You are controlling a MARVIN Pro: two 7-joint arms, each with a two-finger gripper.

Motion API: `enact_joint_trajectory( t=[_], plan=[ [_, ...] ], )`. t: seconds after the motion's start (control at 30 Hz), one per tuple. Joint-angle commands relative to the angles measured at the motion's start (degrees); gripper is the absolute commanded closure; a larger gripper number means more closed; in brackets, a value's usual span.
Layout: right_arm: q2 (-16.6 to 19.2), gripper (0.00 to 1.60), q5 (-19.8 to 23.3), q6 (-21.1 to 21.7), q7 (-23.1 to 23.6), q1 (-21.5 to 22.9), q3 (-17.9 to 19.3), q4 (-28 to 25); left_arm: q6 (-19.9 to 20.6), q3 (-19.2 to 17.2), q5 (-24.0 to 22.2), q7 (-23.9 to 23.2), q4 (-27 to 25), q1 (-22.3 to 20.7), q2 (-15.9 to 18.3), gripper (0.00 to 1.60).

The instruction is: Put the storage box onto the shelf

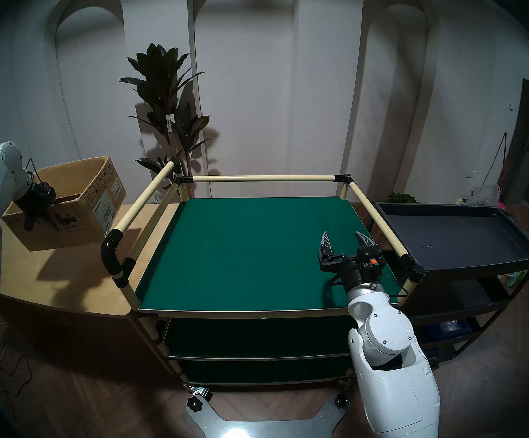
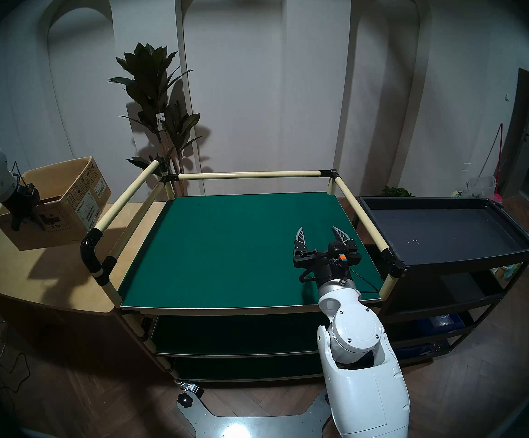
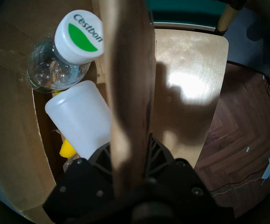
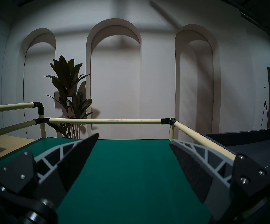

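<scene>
The storage box [image 1: 76, 228], an open brown carton with a "UN 3481" label and white stickers, is tilted over the wooden counter at the far left; it also shows in the head right view [image 2: 64, 228]. My left gripper [image 1: 35, 219] is shut on its near wall [image 3: 127, 73], one finger inside and one outside. Inside lie a clear water bottle [image 3: 79, 36] with a white cap, a white plastic bottle [image 3: 79, 121] and something yellow. The shelf [image 1: 241, 247] with green boards stands in the middle. My right gripper [image 1: 345, 238] hovers open and empty over its top board [image 4: 131, 170], near the right rail.
Cream rails [image 1: 143, 203] with black joints ring the shelf's top on the left, back and right, between box and board. The light wooden counter [image 1: 67, 285] adjoins it on the left. A black cart [image 1: 446, 232] stands on the right. A potted plant [image 1: 168, 111] stands behind.
</scene>
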Motion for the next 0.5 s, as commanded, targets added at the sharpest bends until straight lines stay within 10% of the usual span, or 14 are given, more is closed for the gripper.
enact_joint_trajectory(
  t=[0.0,0.47],
  plan=[
    [-0.1,0.00,0.0,-0.4,-0.1,0.3,0.1,-1.4,0.6,-0.5,0.0,-5.2,-2.6,-5.6,-0.2,1.60],
    [-0.1,0.00,0.0,-0.4,-0.1,0.3,0.1,-1.4,0.8,1.2,2.5,-5.3,-1.8,-9.7,-0.7,1.60]
  ],
)
